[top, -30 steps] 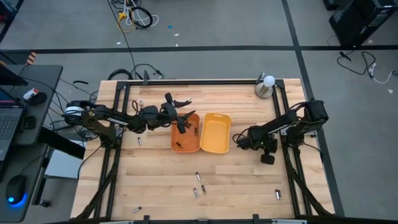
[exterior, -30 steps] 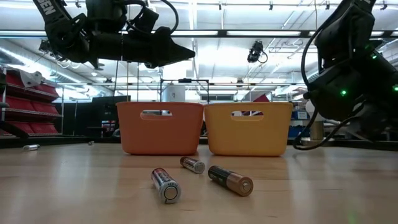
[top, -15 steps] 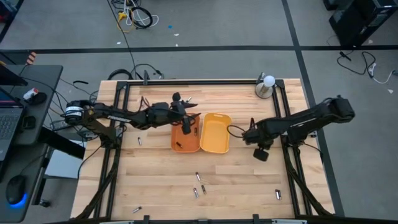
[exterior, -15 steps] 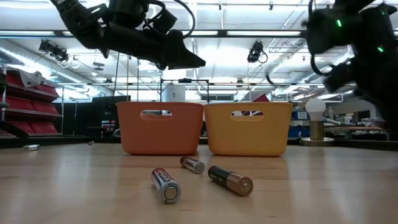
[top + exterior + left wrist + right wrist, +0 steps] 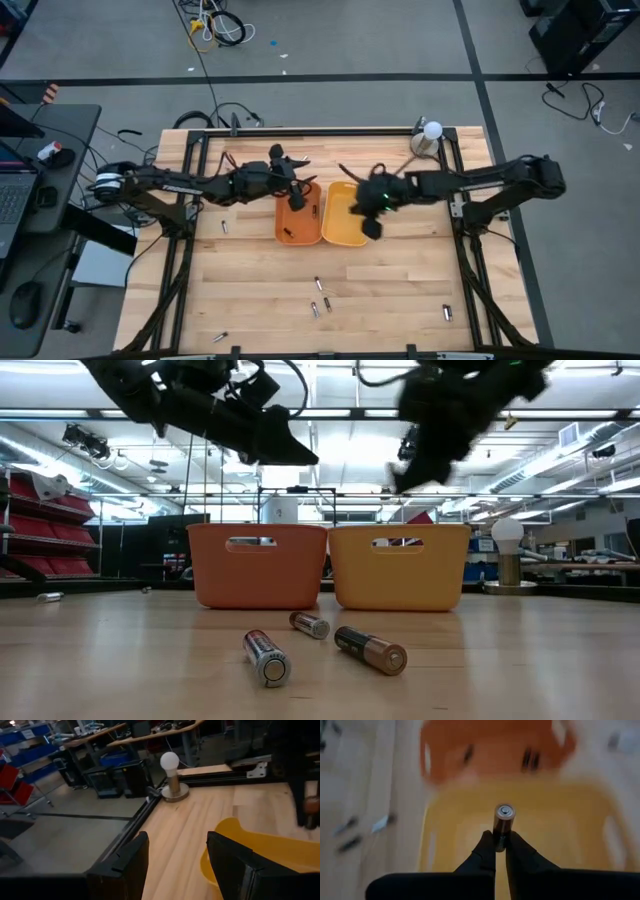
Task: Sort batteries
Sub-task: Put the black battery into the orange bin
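Note:
My right gripper (image 5: pixel 500 842) is shut on a dark battery (image 5: pixel 503 822) above the yellow tray (image 5: pixel 345 213). My left gripper (image 5: pixel 177 860) is open and empty above the orange tray (image 5: pixel 299 212), which holds a few batteries (image 5: pixel 287 235). In the low view the left gripper (image 5: pixel 272 442) and the right gripper (image 5: pixel 435 420) hang above the two trays. Several more batteries lie on their sides on the table, three toward the near edge (image 5: pixel 318 297), also in the low view (image 5: pixel 267 657), and others at the near right (image 5: pixel 447 313), near left (image 5: pixel 218 337) and left of the orange tray (image 5: pixel 224 227). My right gripper pinches the battery between its two fingertips (image 5: pixel 487 845), on the sides of its lower part (image 5: pixel 500 840). The battery's other end (image 5: pixel 505 810) sticks out past the fingertips. The battery is lifted clear, over the yellow tray's inside.
A metal cup with a white ball (image 5: pixel 428 138) stands at the table's far right corner, also in the left wrist view (image 5: pixel 170 775). Black rails (image 5: pixel 190 250) run along the table's left, right and far sides. Bare wood lies between the trays and the near edge.
My right gripper has swung from the table's right side toward its left edge and now hangs over the yellow tray. My left gripper has stayed over the orange tray.

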### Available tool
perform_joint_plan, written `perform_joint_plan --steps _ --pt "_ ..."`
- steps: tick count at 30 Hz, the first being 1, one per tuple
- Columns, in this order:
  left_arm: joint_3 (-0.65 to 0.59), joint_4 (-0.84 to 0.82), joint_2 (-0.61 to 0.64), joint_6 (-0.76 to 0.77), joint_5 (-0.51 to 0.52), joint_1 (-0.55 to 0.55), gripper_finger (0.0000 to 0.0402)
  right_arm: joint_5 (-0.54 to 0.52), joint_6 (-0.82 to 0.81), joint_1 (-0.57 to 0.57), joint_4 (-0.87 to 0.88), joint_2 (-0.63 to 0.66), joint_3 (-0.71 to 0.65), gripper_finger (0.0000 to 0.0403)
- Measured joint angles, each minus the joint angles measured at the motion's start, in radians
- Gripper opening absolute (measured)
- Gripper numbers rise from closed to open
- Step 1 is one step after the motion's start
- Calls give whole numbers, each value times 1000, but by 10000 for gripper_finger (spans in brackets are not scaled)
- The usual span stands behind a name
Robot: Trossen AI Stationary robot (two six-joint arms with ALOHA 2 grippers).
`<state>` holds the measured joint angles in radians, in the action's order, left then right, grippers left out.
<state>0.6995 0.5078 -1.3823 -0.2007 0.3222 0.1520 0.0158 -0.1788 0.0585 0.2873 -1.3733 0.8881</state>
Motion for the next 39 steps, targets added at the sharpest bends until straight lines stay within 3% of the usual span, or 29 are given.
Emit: perform_joint_plan --steps 5,12,17,24,29,32,39 --pt "0 -119 103 12 3 0 198 15 125 69 -177 -186 129 12" --pt "0 -295 201 73 28 -2 198 106 129 103 -264 -419 294 25" --pt "0 -444 211 168 33 -4 198 106 128 97 -270 -475 313 81" --pt "0 -562 211 288 34 -54 198 105 130 86 -270 -455 313 171" --pt "0 -613 211 292 34 -115 198 98 74 65 -114 -370 313 193" --pt "0 -646 211 289 49 -144 198 32 17 24 58 -310 314 185" --pt "0 -713 211 263 112 -187 198 -52 -270 -140 515 -192 314 164"
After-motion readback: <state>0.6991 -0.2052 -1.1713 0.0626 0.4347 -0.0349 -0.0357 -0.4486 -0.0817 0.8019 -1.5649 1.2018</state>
